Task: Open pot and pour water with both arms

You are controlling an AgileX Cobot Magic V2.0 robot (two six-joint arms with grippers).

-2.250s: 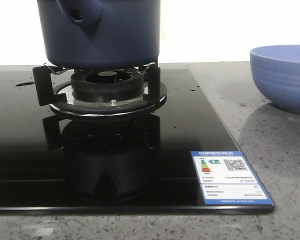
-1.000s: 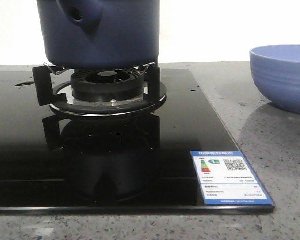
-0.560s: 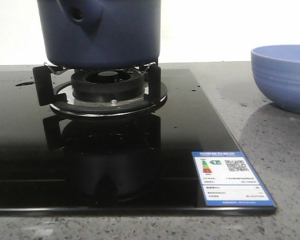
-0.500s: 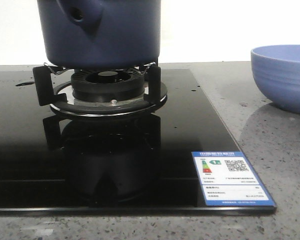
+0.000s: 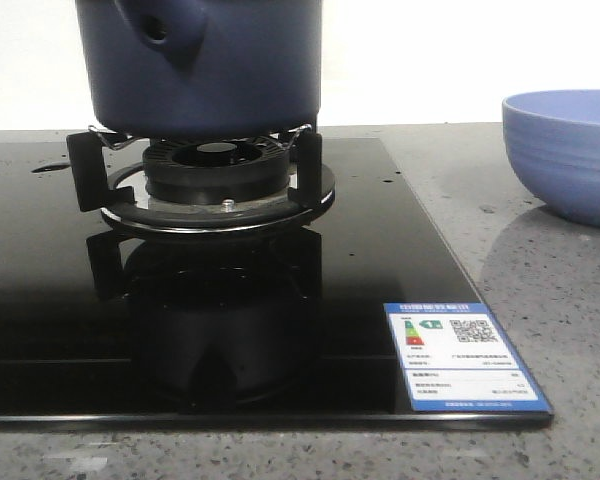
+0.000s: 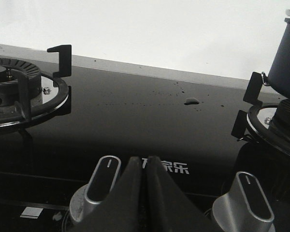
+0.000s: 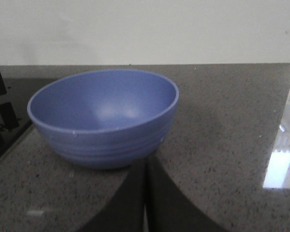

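The dark navy pot point(image 5: 205, 65) stands on the right burner's black supports, its stubby hollow handle point(image 5: 165, 28) pointing toward the camera; its top is cut off by the frame. Its wall also shows in the left wrist view point(image 6: 287, 53). My left gripper point(image 6: 145, 162) is shut and empty, low over the hob front between two control knobs. My right gripper point(image 7: 146, 164) is shut and empty, just in front of the periwinkle ribbed bowl point(image 7: 104, 116), which also shows in the front view point(image 5: 562, 155). Neither gripper shows in the front view.
The black glass hob point(image 5: 360, 250) carries a blue energy label point(image 5: 465, 355) at its front right corner. A second burner point(image 6: 14, 92) sits to the left. Silver knobs point(image 6: 104, 179) point(image 6: 246, 198) flank my left gripper. The grey speckled counter point(image 7: 222, 125) surrounds the bowl.
The front view has shifted very slightly; pot, hob and bowl stand as before.
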